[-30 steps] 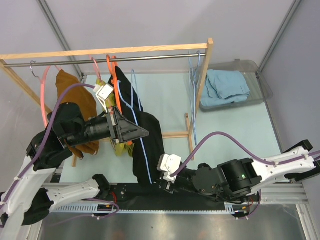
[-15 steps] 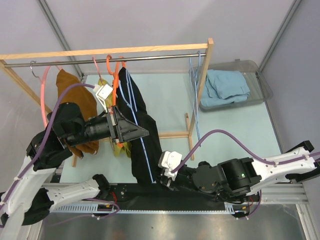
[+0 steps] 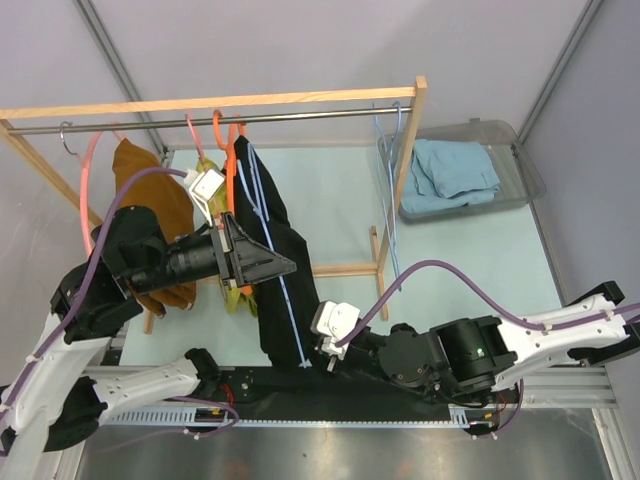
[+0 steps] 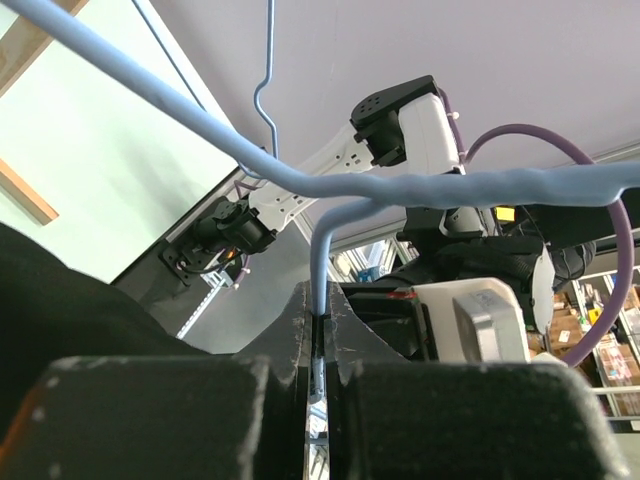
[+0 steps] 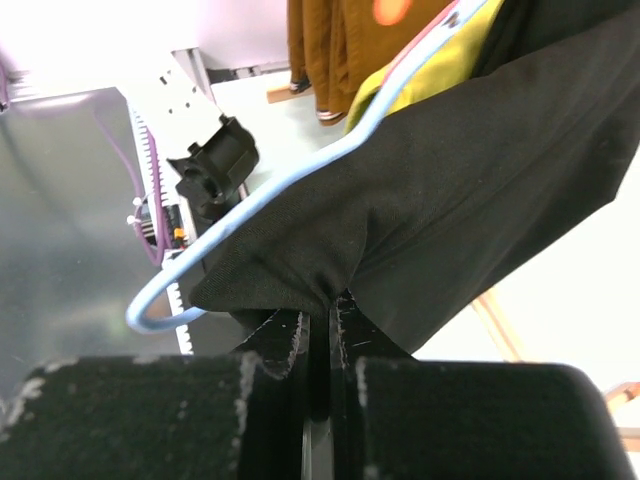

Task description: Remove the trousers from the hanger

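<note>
Since the earlier frame, the right end effector (image 3: 322, 362) had closed from half open and shifted a little left. The black trousers (image 3: 275, 215) and their blue hanger (image 4: 450, 188) had swung left under the rail (image 3: 320, 113). In the right wrist view its fingers (image 5: 285, 345) were pinched together on a pucker at the lower edge of the trousers, near the near edge of the desk (image 3: 340, 200). The left end effector (image 3: 288, 265) was shut too, with the thin wire of the hanger clamped between its fingers (image 4: 290, 330). The trousers were draped over the hanger, which the left end effector held above the left half of the desk, and they sloped down toward the near edge. A brown garment (image 3: 150, 195) hung further left. A clear bin (image 3: 525, 170) of blue cloth sat at the far right corner.
</note>
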You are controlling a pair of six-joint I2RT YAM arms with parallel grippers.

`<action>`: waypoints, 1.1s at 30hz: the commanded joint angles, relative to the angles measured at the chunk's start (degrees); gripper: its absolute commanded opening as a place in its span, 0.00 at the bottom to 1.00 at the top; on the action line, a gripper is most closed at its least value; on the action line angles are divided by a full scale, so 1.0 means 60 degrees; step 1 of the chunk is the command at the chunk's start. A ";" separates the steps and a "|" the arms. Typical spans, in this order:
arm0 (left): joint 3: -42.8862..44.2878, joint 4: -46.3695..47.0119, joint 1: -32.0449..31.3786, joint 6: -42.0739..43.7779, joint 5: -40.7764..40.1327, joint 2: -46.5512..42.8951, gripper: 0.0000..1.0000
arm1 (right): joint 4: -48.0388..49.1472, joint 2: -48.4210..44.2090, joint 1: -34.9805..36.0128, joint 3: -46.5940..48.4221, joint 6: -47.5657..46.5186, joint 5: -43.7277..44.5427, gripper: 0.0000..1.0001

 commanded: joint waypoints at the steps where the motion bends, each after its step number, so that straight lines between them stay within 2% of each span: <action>1: 0.0446 0.0903 -0.0021 -0.0002 0.0286 -0.0214 0.00 | 0.0188 -0.0007 0.0184 0.0979 -0.0365 0.0958 0.00; 5: 0.0387 0.0465 -0.0021 0.0364 -0.0050 -0.0171 0.00 | 0.0333 0.0037 0.0798 0.1595 -0.1008 0.2258 0.00; 11: 0.0314 -0.0093 -0.0021 0.0863 -0.0563 -0.0258 0.01 | 0.0275 -0.0226 0.1443 0.2197 -0.1815 0.3066 0.00; 15: 0.0021 -0.0123 -0.0006 0.0922 -0.0607 -0.0331 0.00 | 0.1020 -0.0475 0.1912 0.2183 -0.2473 0.3610 0.00; 21: -0.0477 -0.0108 -0.0006 0.0951 -0.0710 -0.0405 0.01 | 0.3567 -0.0593 0.2659 0.2110 -0.4682 0.4049 0.00; 22: -0.0550 -0.0079 -0.0006 0.0951 -0.0724 -0.0405 0.00 | 0.4601 -0.0607 0.2791 0.2110 -0.5064 0.4065 0.00; 25: -0.0755 -0.0049 -0.0021 0.0922 -0.0754 -0.0478 0.00 | 0.6142 -0.0578 0.3041 0.2197 -0.6412 0.3948 0.00; 29: -0.1004 -0.0020 -0.0006 0.0907 -0.0769 -0.0566 0.01 | 0.7378 -0.0432 0.3143 0.2592 -0.7644 0.3670 0.00; 33: -0.1297 0.0097 -0.0021 0.0878 -0.0710 -0.0726 0.01 | 0.7687 -0.0256 0.3158 0.3309 -0.8376 0.2997 0.00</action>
